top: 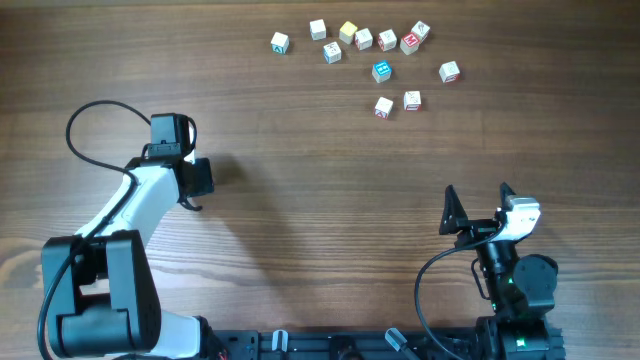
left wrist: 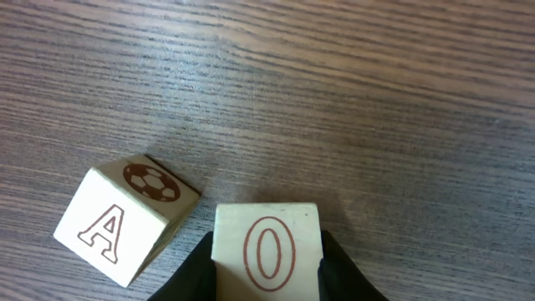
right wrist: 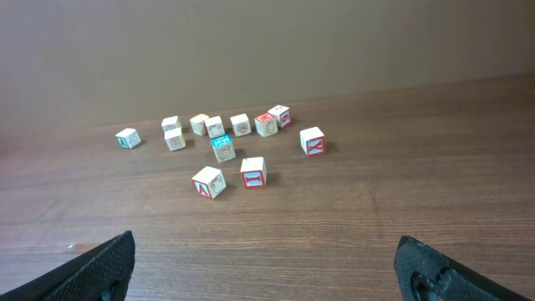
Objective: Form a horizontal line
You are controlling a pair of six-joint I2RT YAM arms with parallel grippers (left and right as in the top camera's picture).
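I'm clamping my L gripper [left wrist: 267, 283] on the O cube [left wrist: 267, 247]. One black finger [left wrist: 191, 274] is pressing on each side, and the red O is facing the wrist cam. The A cube [left wrist: 117, 221] is sitting just left of it in that view, turned at an angle, w/ a football pic on its far face. Its corner is coming v. close to the O cube; can't tell if they're touching. Seen from overhead, the L gripper [top: 197, 176] is hanging over the left-middle of the table [top: 300, 230] and hiding both cubes.

I'm holding my R gripper [top: 478, 192] w/ fingers spread wide and nothing btw them, at the near right of the table, pointing toward the far side.

The horizontal line [top: 387, 40] is lying at the far side, right of centre, well apart from both grippers. It's a short, slightly slanting row of pale cubes set close side by side. A red-faced cube [top: 410, 43] is sitting at its right end; letter too small to read.

A teal cube [top: 381, 71] is lying just in front of the row. Two red-marked cubes [top: 384, 107] are sitting nearer me, w/ more singles scattered either side.
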